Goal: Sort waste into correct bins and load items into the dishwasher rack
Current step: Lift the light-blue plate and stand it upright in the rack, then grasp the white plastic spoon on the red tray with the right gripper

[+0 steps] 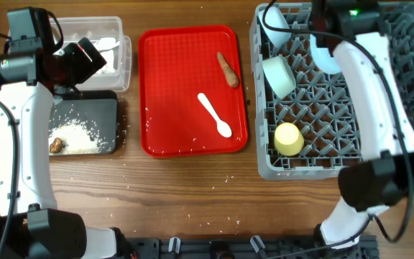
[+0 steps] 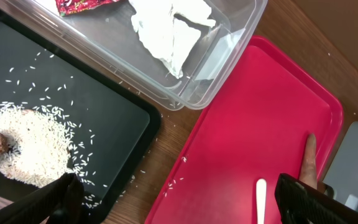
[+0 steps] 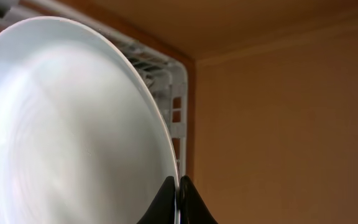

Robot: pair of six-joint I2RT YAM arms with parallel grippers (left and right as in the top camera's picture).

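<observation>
The rack [image 1: 264, 165] has the plate [image 3: 67, 124] on edge at its far side, rim pinched by the right gripper [image 3: 178, 190]. Released clear of the pegs, it could tip over. The left gripper [image 2: 179, 208] hangs spread and empty; 1 spoon [image 1: 214, 115] is not yet loaded.

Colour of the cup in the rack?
The cup is yellow; overhead view shows it best.

Red serving tray [image 1: 171, 86]; white spoon [image 1: 214, 115]; yellow cup [image 1: 289, 139]; grey rack [image 1: 304, 167]; white plate [image 3: 61, 124]
</observation>
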